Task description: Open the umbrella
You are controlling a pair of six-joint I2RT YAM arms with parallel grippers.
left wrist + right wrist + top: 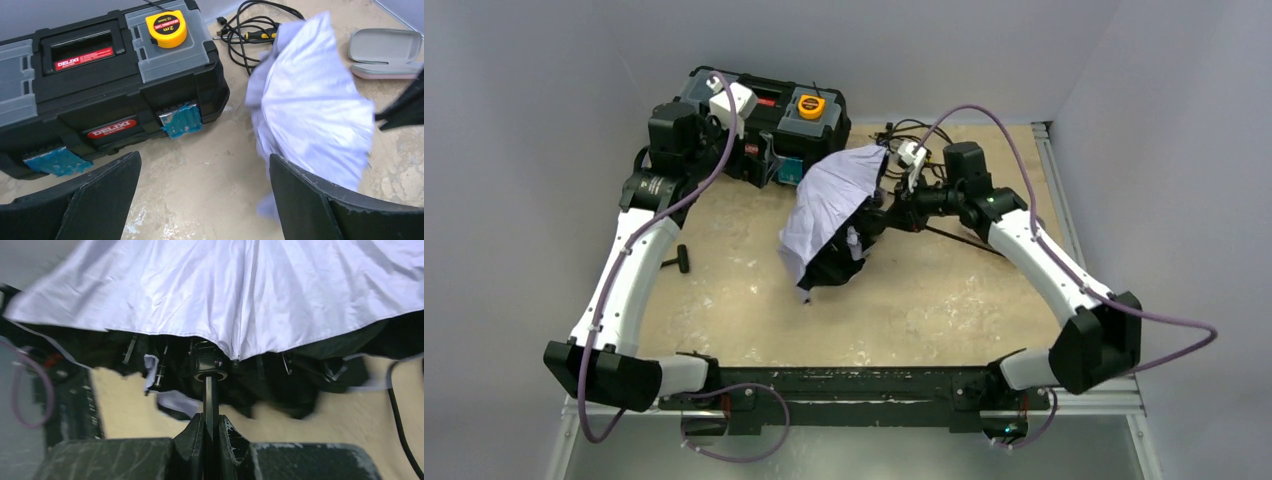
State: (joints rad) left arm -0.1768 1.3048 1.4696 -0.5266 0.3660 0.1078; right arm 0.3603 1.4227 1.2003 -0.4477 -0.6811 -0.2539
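Pale worktop (924, 300): umbrella (829, 195) sits mid-surface, canopy (310, 110) part-spread and tilted, right end effector (211, 422) clamped on its shaft (211, 395), presumably bracing it for opening; left end effector (204, 165) gapes wide beside the toolbox (100, 90), clear of the canopy.

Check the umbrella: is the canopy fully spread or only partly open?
Partly open. The umbrella canopy hangs slack and creased, lining drooping; the right gripper clamps its shaft.
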